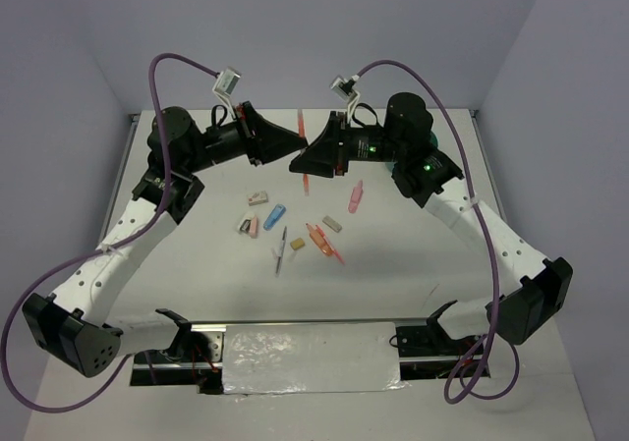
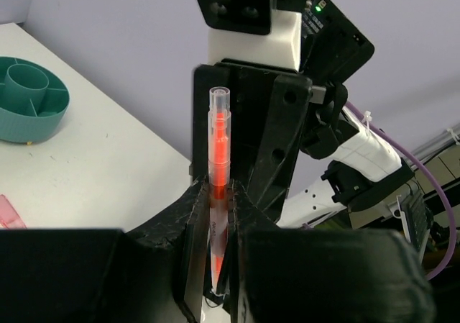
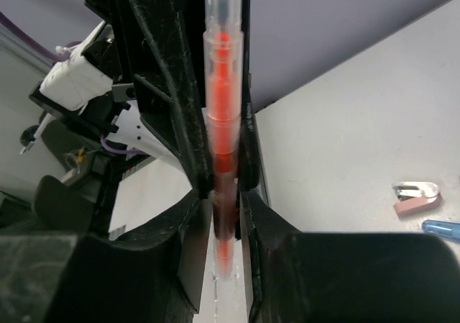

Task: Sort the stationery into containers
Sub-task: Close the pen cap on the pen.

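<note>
Orange pen point(image 2: 219, 150) in left tool point(image 2: 218, 219), right tool point(image 3: 224, 193), left wrist shows teal cup point(image 2: 52, 119)

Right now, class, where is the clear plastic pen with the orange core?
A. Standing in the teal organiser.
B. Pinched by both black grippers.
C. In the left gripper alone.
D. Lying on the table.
B: each wrist view shows the pen pinched between that arm's own fingers, left gripper and right gripper alike.
</note>
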